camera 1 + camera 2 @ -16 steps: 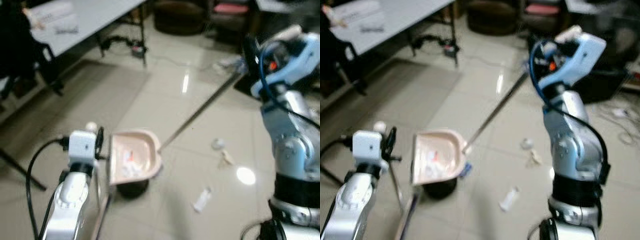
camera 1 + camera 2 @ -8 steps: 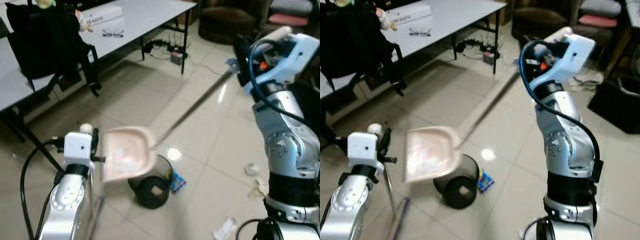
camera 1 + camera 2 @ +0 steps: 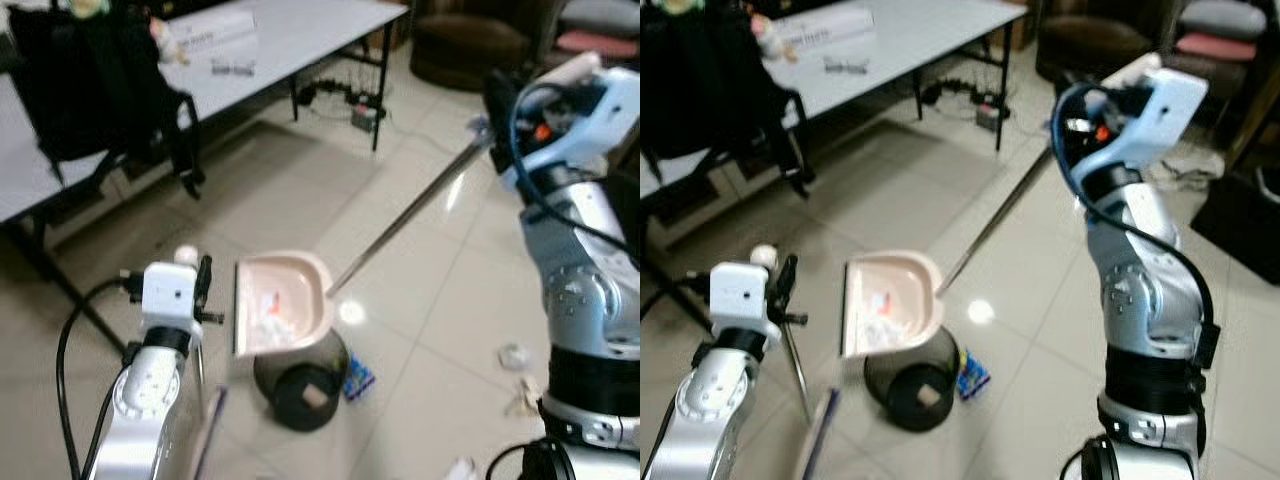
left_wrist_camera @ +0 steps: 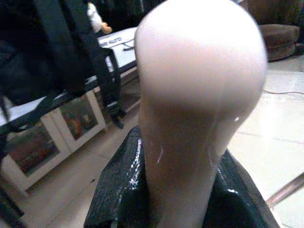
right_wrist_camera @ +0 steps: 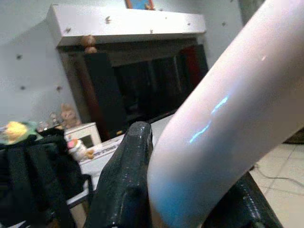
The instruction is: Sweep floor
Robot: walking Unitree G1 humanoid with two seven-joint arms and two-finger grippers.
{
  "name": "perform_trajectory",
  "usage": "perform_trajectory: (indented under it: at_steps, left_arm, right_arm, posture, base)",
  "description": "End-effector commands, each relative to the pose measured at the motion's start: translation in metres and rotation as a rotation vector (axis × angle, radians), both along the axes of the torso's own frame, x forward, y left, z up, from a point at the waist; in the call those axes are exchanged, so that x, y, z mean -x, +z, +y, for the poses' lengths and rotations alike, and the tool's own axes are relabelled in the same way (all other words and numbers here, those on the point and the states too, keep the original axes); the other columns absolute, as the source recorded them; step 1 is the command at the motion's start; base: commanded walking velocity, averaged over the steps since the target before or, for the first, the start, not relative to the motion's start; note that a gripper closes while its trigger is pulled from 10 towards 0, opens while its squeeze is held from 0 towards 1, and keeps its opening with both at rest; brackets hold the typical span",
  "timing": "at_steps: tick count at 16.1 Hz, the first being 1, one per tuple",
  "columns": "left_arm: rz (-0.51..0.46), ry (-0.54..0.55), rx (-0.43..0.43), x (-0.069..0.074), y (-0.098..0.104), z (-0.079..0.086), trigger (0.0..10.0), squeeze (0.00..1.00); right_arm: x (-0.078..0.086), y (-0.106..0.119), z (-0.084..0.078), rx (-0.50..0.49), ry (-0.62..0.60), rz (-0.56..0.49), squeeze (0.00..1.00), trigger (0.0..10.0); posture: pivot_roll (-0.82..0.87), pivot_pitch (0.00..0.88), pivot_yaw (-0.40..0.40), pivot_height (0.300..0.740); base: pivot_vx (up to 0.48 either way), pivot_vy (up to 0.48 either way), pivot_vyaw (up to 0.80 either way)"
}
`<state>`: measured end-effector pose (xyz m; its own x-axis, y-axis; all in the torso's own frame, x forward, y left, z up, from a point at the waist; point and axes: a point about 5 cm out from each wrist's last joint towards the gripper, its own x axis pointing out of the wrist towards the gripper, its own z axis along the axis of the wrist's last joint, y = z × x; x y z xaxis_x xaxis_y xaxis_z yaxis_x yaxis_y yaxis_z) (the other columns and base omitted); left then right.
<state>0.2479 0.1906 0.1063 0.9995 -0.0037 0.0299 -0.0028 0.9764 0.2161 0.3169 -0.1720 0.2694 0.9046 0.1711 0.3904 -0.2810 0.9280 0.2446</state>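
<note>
The step in hand looks like emptying: the right pincer [image 5: 190, 190] grips the long handle of one dustpan [image 3: 285, 302], held loaded just above one black bin [image 3: 300, 378] on the floor [image 3: 420, 300]. The left pincer [image 4: 180, 209] clamps one broom handle [image 4: 199, 95]. Next, tip the pan squarely over the bin. Three scraps [image 3: 515, 357] lie nearby, unswept.

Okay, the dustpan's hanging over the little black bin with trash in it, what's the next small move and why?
Probably tilt the dustpan further so its scraps slide out. It sits just above the black bin, and the right end effector is shut on its long handle. The left end effector holds the broom handle aside.
</note>
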Motion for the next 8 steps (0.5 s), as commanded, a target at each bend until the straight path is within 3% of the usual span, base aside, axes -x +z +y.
perform_trajectory:
  at_steps: [1, 5, 8]
  left_arm:
    - [-0.002, -0.008, -0.021, 0.000, 0.001, 0.001, 10.0, 0.00]
    - [-0.001, -0.014, -0.019, -0.001, 0.002, -0.002, 10.0, 0.00]
    - [0.010, -0.020, -0.020, 0.000, 0.000, -0.003, 10.0, 0.00]
  right_arm:
    - [0.002, 0.006, -0.007, 0.013, -0.049, -0.040, 0.00, 10.0]
    - [-0.002, 0.007, -0.007, 0.097, -0.080, -0.051, 0.00, 10.0]
    - [-0.002, 0.004, 0.011, 0.236, -0.008, -0.097, 0.00, 10.0]
  posture:
    - [-0.03, 0.000, 0.058, 0.740]
    - [-0.03, 0.000, 0.057, 0.740]
    - [-0.03, 0.000, 0.057, 0.740]
  base:
    - [0.000, 0.000, 0.00]
    - [0.000, 0.000, 0.00]
    - [0.000, 0.000, 0.00]
